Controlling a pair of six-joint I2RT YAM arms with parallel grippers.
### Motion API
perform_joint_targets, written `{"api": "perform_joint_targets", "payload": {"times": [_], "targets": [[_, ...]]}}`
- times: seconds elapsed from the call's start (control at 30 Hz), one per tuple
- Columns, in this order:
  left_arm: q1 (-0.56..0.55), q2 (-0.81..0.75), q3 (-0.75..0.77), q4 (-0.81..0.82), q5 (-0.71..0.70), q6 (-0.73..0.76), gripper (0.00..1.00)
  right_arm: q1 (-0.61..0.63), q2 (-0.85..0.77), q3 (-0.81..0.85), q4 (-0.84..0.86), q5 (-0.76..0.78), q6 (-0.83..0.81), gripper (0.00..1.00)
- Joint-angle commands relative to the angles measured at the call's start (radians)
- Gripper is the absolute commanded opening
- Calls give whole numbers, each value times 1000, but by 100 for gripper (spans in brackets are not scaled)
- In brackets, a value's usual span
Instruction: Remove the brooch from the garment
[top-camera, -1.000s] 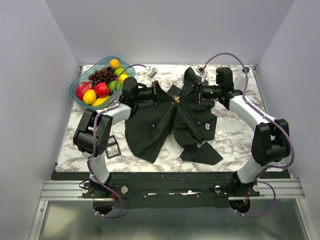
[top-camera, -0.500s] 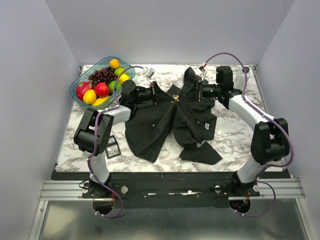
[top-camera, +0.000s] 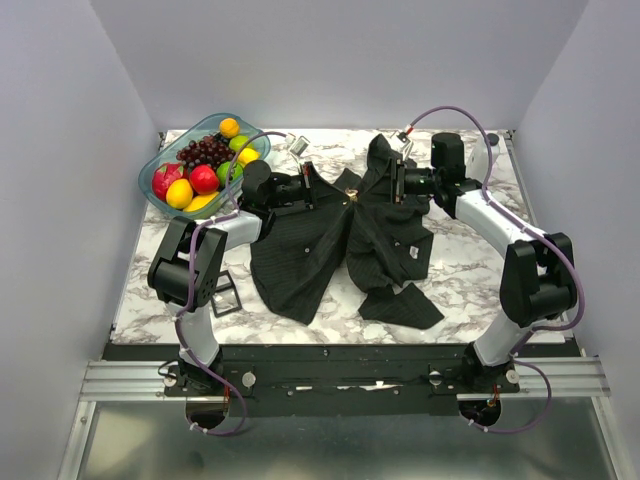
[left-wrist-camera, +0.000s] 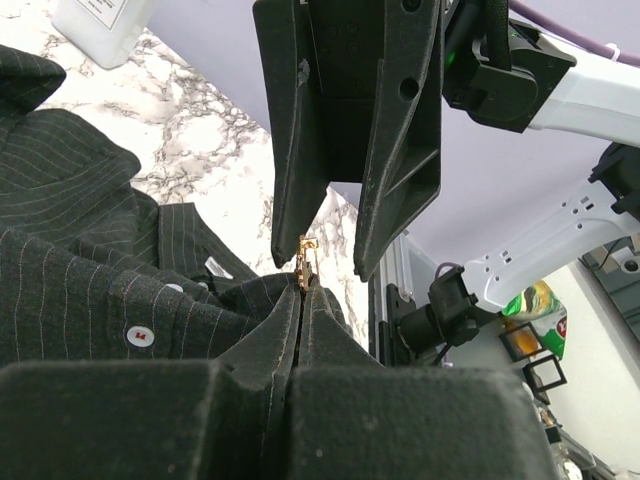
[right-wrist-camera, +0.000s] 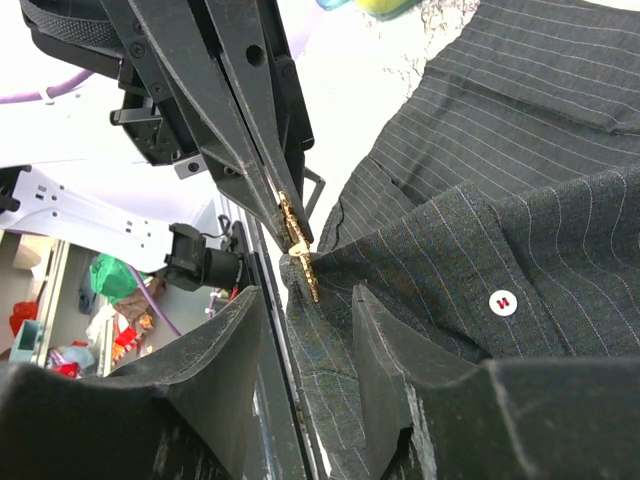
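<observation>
The black pinstriped garment lies spread on the marble table; it also shows in the left wrist view and the right wrist view. The tiny gold brooch sits on a raised fold near the collar. My left gripper reaches in from the left, shut on the brooch at its fingertips. My right gripper faces it from the right, open, its fingers on either side of the brooch and the fabric fold. The brooch's lower end still meets the cloth.
A glass bowl of fruit stands at the back left. A black buckle frame lies by the left arm. A white bottle is at the back. A sleeve trails toward the front.
The right gripper has shifted slightly, the left one staying still. The fold with the brooch stays between them.
</observation>
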Motion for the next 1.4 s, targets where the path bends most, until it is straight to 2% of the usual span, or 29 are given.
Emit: {"api": "perform_joint_targets", "payload": {"times": [0.0, 0.2, 0.7, 1.07, 1.37], "targets": [[-9, -5, 1, 54, -32, -8, 0, 14, 13, -13, 38, 5, 9, 49], [-10, -5, 1, 52, -30, -5, 0, 17, 21, -10, 38, 14, 13, 47], [-15, -3, 3, 43, -29, 5, 0, 17, 31, -10, 42, 30, 26, 30], [-19, -3, 4, 31, -23, 19, 0, 17, 39, -7, 76, 7, 55, 31], [-22, -5, 9, 39, -12, 24, 0, 19, 53, -7, 70, 33, 65, 27]]}}
